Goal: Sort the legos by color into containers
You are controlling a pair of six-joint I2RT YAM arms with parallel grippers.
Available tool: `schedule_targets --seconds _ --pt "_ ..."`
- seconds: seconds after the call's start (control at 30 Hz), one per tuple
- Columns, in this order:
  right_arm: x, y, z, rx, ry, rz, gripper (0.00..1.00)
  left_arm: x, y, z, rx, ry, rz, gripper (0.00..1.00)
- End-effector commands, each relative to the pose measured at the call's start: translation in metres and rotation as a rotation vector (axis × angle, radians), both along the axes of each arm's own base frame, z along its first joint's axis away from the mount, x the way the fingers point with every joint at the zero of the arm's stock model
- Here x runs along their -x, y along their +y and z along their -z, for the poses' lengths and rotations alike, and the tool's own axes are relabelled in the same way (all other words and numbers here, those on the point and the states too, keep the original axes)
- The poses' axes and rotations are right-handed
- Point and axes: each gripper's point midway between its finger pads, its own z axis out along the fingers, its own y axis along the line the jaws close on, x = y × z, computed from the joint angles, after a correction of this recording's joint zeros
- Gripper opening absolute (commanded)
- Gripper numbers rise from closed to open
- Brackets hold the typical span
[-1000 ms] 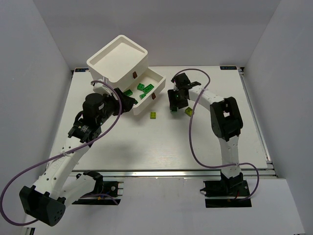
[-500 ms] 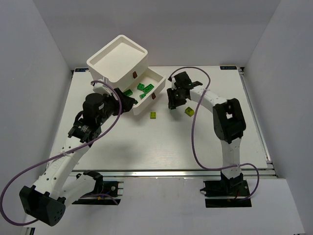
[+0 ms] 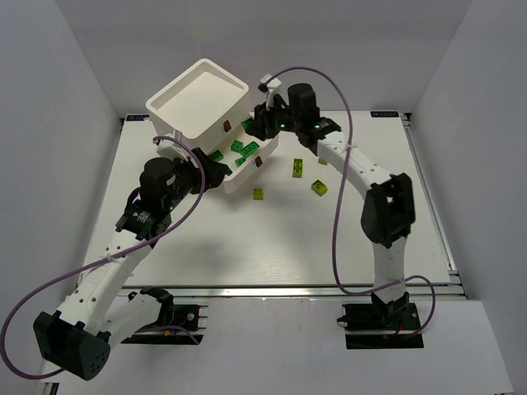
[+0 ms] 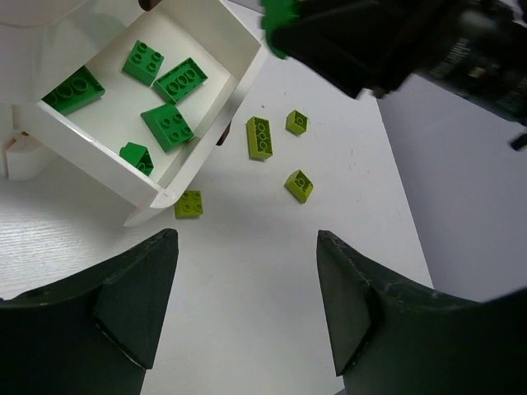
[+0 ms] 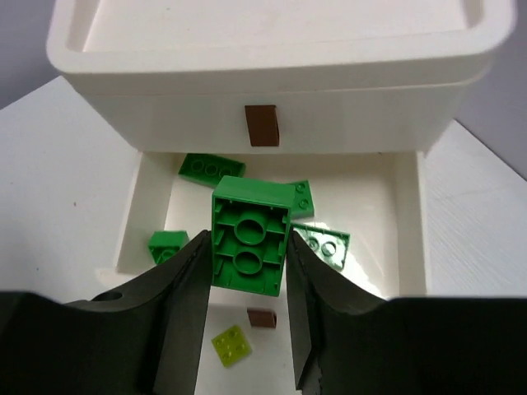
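The white drawer unit [image 3: 198,103] stands at the back left, its lowest drawer [image 3: 265,136] pulled open. Several bright green legos [image 4: 169,126] lie in that drawer; they also show in the right wrist view [image 5: 212,168]. My right gripper [image 3: 260,123] is shut on a bright green lego [image 5: 249,243], held above the open drawer [image 5: 408,222]. Several yellow-green legos [image 3: 296,168] lie on the table right of the drawer; one [image 3: 258,194] is by its front corner. My left gripper [image 3: 214,169] is open and empty beside the drawer's left front [image 4: 243,247]. No purple lego shows.
Brown pull tabs mark the closed upper drawer [image 5: 263,126] and the open drawer's front [image 5: 263,318]. A yellow-green lego [image 5: 231,345] lies just outside that front. White walls enclose the table [image 3: 247,247] on three sides.
My right gripper rose from the table by the yellow-green legos and swung back-left over the open drawer with the green lego. A yellow-green lego it hid now shows. The left arm stayed put.
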Motion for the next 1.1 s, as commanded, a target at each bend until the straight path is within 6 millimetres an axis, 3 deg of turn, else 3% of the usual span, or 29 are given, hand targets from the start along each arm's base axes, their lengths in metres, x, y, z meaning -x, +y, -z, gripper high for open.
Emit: schedule_targets --seconds 0.0,0.03,0.1,0.13,0.23,0.27,0.3,0.37,0.4,0.43,0.47,0.5,0.57,0.6,0.63,0.67,0.73,0.77,0.83,0.9,0.93,1.03,1.07 --pt "-0.011 0.033 0.032 0.027 0.034 -0.065 0.40 0.002 -0.003 -0.009 0.023 -0.033 0.017 0.78" --pt "-0.017 0.037 0.018 0.011 0.012 -0.061 0.52 0.001 -0.004 -0.009 0.021 -0.031 0.017 0.78" --pt "-0.023 0.043 0.032 0.029 0.036 -0.065 0.64 -0.002 -0.010 -0.009 0.018 -0.026 0.036 0.78" --pt "-0.024 0.043 0.031 0.031 0.035 -0.064 0.74 -0.003 -0.013 -0.009 0.015 -0.025 0.047 0.78" --pt "-0.026 0.041 0.020 0.010 0.004 -0.075 0.80 -0.009 -0.023 -0.006 0.003 -0.009 0.093 0.74" --pt "-0.026 0.038 0.016 0.004 -0.003 -0.080 0.79 -0.010 -0.026 -0.005 0.000 -0.004 0.112 0.71" --pt "-0.026 0.033 0.003 -0.013 -0.025 -0.080 0.76 -0.012 -0.029 -0.008 0.000 -0.008 0.125 0.61" --pt "-0.019 0.025 -0.013 -0.051 -0.038 -0.097 0.59 -0.019 -0.037 0.000 -0.021 0.004 0.162 0.48" --pt "-0.024 0.012 -0.023 -0.068 -0.048 -0.079 0.31 -0.019 -0.045 -0.007 -0.012 -0.011 0.203 0.31" --pt "-0.024 0.005 -0.027 -0.084 -0.044 -0.063 0.12 -0.024 -0.055 0.005 -0.031 0.019 0.239 0.22" --pt "-0.021 -0.003 -0.037 -0.120 -0.022 -0.025 0.00 -0.024 -0.061 0.009 -0.035 0.039 0.280 0.16" --pt "-0.032 -0.022 -0.040 -0.130 -0.014 0.026 0.00 -0.027 -0.070 0.002 -0.037 0.030 0.311 0.11" --pt "-0.030 -0.037 -0.045 -0.144 0.003 0.035 0.00 -0.038 -0.085 0.026 -0.083 0.089 0.364 0.09" --pt "-0.034 -0.053 -0.038 -0.157 0.061 0.062 0.00 -0.035 -0.095 0.036 -0.101 0.127 0.406 0.09" --pt "-0.040 -0.069 -0.034 -0.162 0.088 0.092 0.00 -0.039 -0.106 0.030 -0.134 0.106 0.440 0.10" --pt "-0.039 -0.075 -0.031 -0.168 0.111 0.090 0.00 -0.043 -0.112 0.059 -0.173 0.190 0.461 0.10" --pt "-0.049 -0.108 -0.013 -0.168 0.181 0.159 0.00 -0.053 -0.126 0.066 -0.254 0.190 0.486 0.10" --pt "-0.050 -0.123 -0.014 -0.173 0.186 0.181 0.00 -0.053 -0.128 0.098 -0.312 0.282 0.497 0.10" --pt "-0.052 -0.144 0.000 -0.161 0.201 0.222 0.00 -0.064 -0.133 0.106 -0.413 0.279 0.467 0.12" --pt "-0.045 -0.151 -0.003 -0.146 0.176 0.228 0.00 -0.071 -0.129 0.132 -0.510 0.328 0.419 0.17" --pt "-0.042 -0.154 0.005 -0.131 0.181 0.229 0.00 -0.084 -0.115 0.139 -0.596 0.321 0.327 0.19" --pt "-0.036 -0.165 0.005 -0.126 0.189 0.238 0.00 -0.101 -0.104 0.150 -0.731 0.325 0.214 0.29" --pt "-0.035 -0.168 0.006 -0.123 0.189 0.242 0.00 -0.115 -0.087 0.142 -0.796 0.311 0.108 0.37"
